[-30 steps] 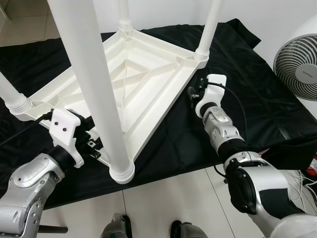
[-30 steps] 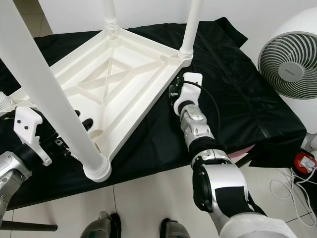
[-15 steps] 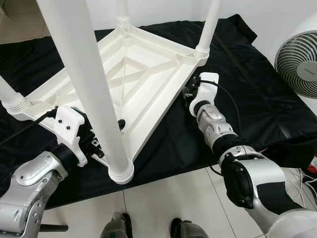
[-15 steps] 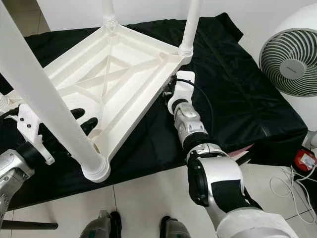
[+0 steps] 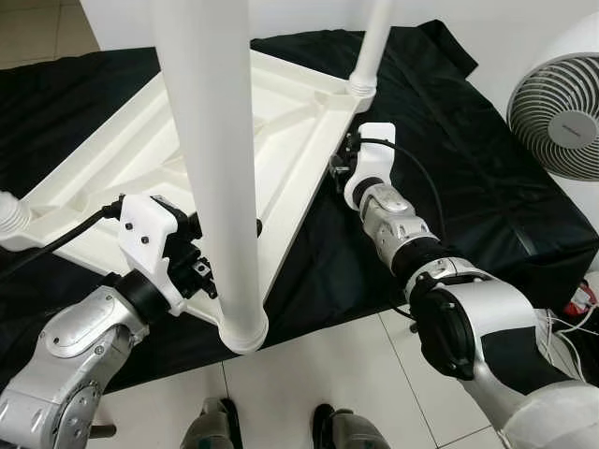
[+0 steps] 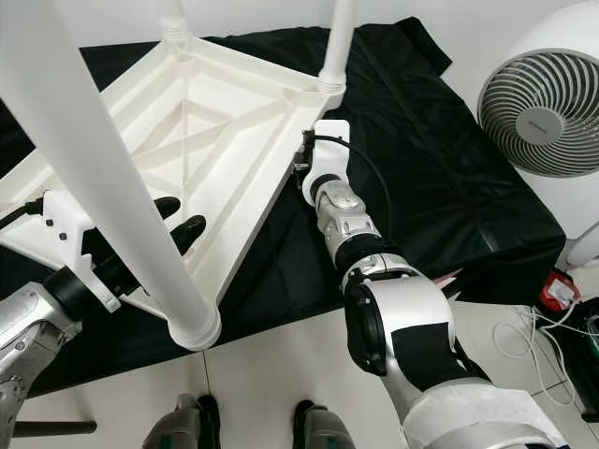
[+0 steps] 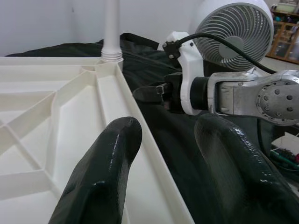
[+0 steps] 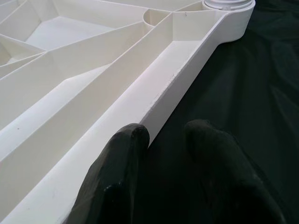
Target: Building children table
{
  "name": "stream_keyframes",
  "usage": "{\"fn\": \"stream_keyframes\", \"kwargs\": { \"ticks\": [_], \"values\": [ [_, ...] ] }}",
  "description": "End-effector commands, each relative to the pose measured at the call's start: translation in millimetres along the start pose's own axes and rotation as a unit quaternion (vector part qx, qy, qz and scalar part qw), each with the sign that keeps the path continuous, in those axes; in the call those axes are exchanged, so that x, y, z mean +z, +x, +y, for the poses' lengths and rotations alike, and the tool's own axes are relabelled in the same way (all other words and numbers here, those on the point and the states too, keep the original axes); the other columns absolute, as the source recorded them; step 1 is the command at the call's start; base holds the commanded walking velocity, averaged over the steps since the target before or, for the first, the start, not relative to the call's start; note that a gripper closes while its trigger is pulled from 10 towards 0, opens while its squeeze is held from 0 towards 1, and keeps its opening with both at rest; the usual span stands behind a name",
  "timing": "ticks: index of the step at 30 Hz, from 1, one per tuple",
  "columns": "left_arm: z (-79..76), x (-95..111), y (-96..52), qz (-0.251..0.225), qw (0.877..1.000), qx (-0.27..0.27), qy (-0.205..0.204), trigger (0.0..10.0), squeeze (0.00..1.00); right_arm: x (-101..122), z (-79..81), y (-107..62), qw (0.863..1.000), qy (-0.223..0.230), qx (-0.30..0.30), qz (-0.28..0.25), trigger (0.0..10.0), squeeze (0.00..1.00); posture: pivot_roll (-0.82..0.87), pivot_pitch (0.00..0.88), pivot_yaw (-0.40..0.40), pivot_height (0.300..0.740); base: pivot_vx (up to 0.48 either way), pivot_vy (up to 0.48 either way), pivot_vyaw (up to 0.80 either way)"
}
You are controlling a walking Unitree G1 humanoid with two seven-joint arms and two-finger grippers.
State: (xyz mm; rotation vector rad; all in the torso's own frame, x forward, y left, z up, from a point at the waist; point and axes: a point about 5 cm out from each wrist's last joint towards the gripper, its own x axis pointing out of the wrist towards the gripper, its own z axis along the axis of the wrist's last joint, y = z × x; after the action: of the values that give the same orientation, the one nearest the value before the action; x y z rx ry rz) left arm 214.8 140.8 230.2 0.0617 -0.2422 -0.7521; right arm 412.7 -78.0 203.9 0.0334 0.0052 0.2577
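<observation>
White plastic children's table (image 5: 281, 122) lies upside down on a black cloth (image 5: 449, 140), ribbed underside facing up, legs pointing up toward the camera. Tabletop runs diagonally, near corner toward the robot's feet, far corner straight ahead.

Legs counted: four. Near leg (image 5: 220, 159) rises from the near corner socket and crosses the head view. Right-corner leg (image 5: 368, 47) stands upright. Far leg (image 6: 172, 17) seen at the far corner. Left leg (image 5: 9, 217) only as a ribbed stub at the frame edge.

Left gripper (image 6: 178, 217): fingers spread, both over the ribbed underside, inside the near-right rim. Contact with the rim cannot be told.

Right gripper (image 8: 161, 140): fingers apart, low on the cloth beside the right rim, one fingertip (image 8: 131, 137) right up against the outer wall of the rim, short of the right-corner socket.

One white fan (image 5: 562, 117) stands to the right, beyond the cloth.

Against half a second ago: the whole view has shifted, so the camera moved. The right gripper now sits slightly further from the right-corner leg. Left fingers reach further over the ribbed underside.
</observation>
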Motion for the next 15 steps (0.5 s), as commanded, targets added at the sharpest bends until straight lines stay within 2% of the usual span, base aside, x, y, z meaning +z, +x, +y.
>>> {"fn": "stream_keyframes", "kwargs": {
  "ticks": [1,9,13,15],
  "values": [
    [-10.3,1.3,1.6,0.000,1.000,-0.024,-0.007,10.0,0.00,-10.0,16.7,-0.1,0.999,-0.003,0.038,0.027,10.0,0.00,0.11,0.208,-0.050,0.740,0.000,0.000,0.00],
    [-17.1,4.2,5.7,-0.002,0.999,-0.040,-0.015,10.0,0.00,-15.4,19.5,-1.2,0.998,0.009,0.056,0.039,10.0,0.00,0.10,0.209,-0.035,0.740,0.000,0.000,0.00],
    [-18.2,5.1,9.4,-0.003,0.999,-0.046,-0.021,10.0,0.00,-14.8,21.1,-2.1,0.995,0.042,0.088,0.028,10.0,0.00,0.10,0.205,-0.022,0.740,0.000,0.000,0.00],
    [-18.6,5.4,10.6,-0.006,0.998,-0.049,-0.025,10.0,0.00,-15.0,23.1,-2.7,0.993,0.038,0.108,0.026,10.0,0.00,0.10,0.206,-0.014,0.740,0.000,0.000,0.00]
  ]
}}
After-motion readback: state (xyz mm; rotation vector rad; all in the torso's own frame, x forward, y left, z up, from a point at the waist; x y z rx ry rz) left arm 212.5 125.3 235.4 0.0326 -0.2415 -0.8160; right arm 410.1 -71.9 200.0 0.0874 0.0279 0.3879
